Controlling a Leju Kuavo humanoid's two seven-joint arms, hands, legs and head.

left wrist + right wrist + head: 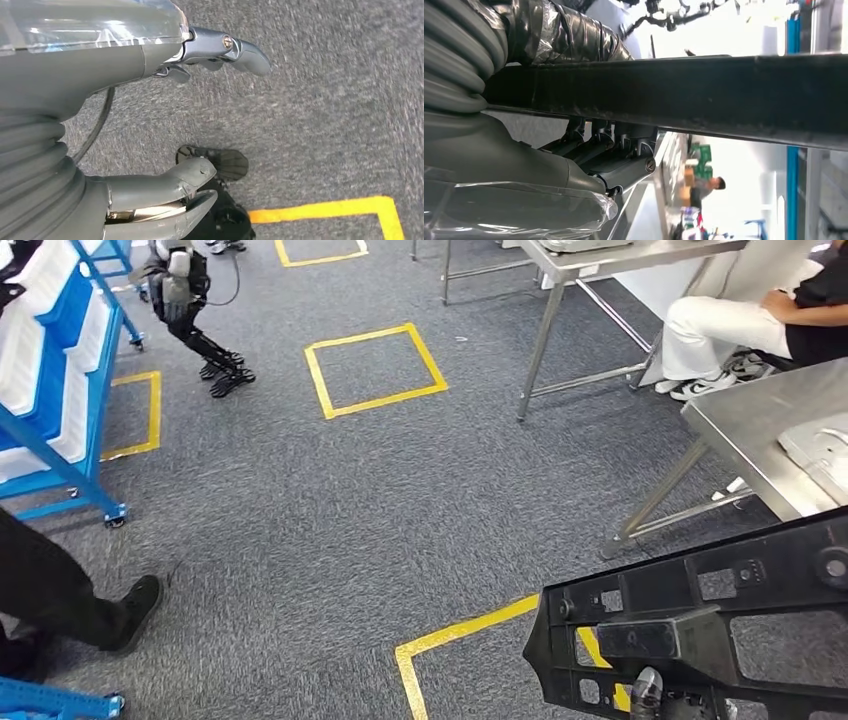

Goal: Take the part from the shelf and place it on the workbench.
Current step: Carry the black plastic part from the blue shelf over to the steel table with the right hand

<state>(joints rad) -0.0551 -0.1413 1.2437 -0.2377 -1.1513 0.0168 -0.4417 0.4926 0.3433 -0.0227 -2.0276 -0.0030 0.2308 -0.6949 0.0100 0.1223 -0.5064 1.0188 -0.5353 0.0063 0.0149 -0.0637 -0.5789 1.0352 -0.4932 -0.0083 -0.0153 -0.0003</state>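
Observation:
A large black plastic part point(700, 620) with several cut-out holes fills the lower right of the head view, carried above the grey carpet. My right hand point(599, 150) grips it: in the right wrist view the dark fingers point(589, 142) curl around the part's long black edge point(704, 95). A fingertip point(646, 687) peeks through the part in the head view. The steel workbench point(740, 440) stands at the right, close beyond the part. My left hand point(190, 115) hangs over the carpet with its fingers apart and nothing in it.
A blue shelf rack point(60, 380) with white trays stands at the left. Yellow tape squares point(375, 370) mark the carpet. A person's leg and black shoe point(130, 610) are at lower left. Another person point(740, 330) sits behind a second steel table point(590, 270). Another robot point(190, 300) stands far back.

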